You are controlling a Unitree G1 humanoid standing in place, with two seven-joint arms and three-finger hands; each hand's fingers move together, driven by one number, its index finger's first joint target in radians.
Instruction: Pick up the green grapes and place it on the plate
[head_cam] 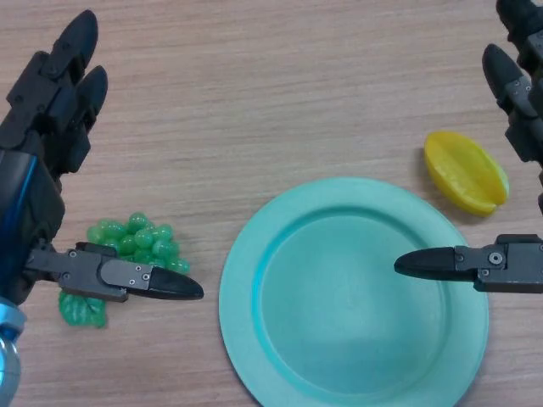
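Observation:
A bunch of green grapes (136,242) lies on the wooden table at the lower left. A round teal plate (280,339) lies to its right, at the lower middle. My left hand (42,144) hovers over the table's left side, its fingers straight and open, and its thumb (144,280) stretches across the front of the grapes, hiding part of the bunch. My right hand (522,85) is open at the right edge, its thumb (450,261) over the plate's right part. Neither hand holds anything.
A yellow starfruit-shaped toy (465,171) lies on the table just beyond the plate's upper right rim, near my right hand. The wooden table (271,85) stretches bare toward the far side.

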